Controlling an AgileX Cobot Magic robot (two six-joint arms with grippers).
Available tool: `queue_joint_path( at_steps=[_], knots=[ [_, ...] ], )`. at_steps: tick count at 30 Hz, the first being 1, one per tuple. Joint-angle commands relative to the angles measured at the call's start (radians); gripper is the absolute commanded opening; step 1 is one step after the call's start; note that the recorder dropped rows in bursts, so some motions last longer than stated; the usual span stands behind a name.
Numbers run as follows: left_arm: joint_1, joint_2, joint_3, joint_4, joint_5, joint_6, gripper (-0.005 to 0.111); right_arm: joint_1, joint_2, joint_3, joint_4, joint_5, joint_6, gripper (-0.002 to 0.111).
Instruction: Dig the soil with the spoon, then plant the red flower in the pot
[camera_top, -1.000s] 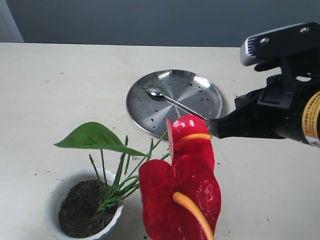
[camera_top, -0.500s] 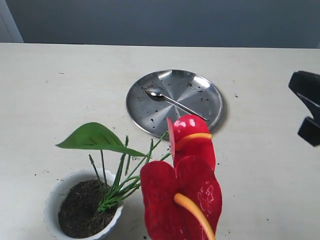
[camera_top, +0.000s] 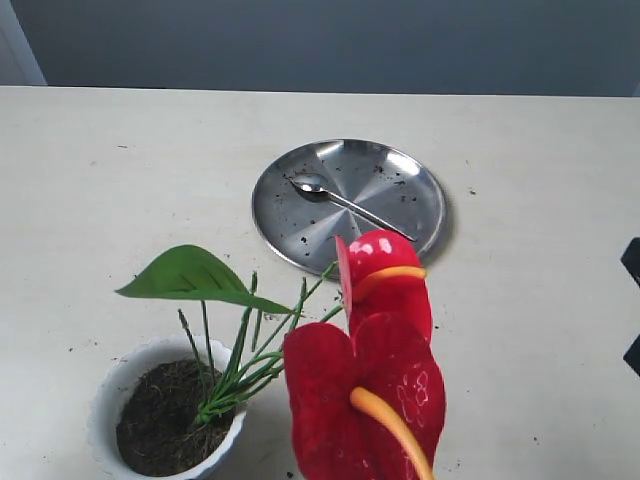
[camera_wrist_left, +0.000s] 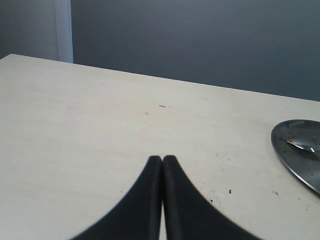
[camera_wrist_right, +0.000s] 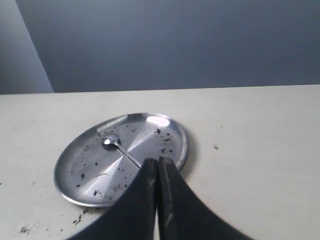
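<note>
Red flower (camera_top: 375, 390) stands with its thin green stems sunk in the soil (camera_top: 160, 415) of the pot (camera_top: 108, 400), at the near left of the exterior view, and it leans out over the pot's rim toward the middle of the counter (camera_top: 120, 200), its glossy spathes hanging beyond the white scalloped edge while the broad leaf spreads above the pot. That lean probably comes from heavy heads on slender stems, with the soil gripping only their feet. By the look of things the planting is done, since nothing holds the stems and they keep their place alone.

Behind the flower the spoon (camera_top: 345, 204) lies flat inside the steel plate (camera_top: 420, 200), bowl toward the plate's left side, with dark crumbs scattered round it (a sensible resting spot, as the plate catches the dirt rather than the counter).

Both arms are held up and well away from the pot. The left gripper (camera_wrist_left: 162, 162) has its jaws pressed together over bare counter, the plate's edge off to one side. The right gripper (camera_wrist_right: 157, 165) also has its jaws together and empty, pointing toward the plate; in the exterior view only a dark sliver at the right edge seems to be that arm, though too little shows to be sure
</note>
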Motion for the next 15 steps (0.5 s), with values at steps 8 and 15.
queue_joint_path(
  at_steps=[8, 15],
  knots=[
    [-0.002, -0.005, 0.002, 0.003, -0.013, -0.002, 0.000, -0.301, -0.103, 0.047, 0.718, 0.090, -0.678, 0.000],
    [-0.002, -0.005, 0.002, 0.003, -0.013, -0.002, 0.000, -0.352, -0.241, 0.060, 0.920, 0.308, -0.951, 0.000]
  ],
)
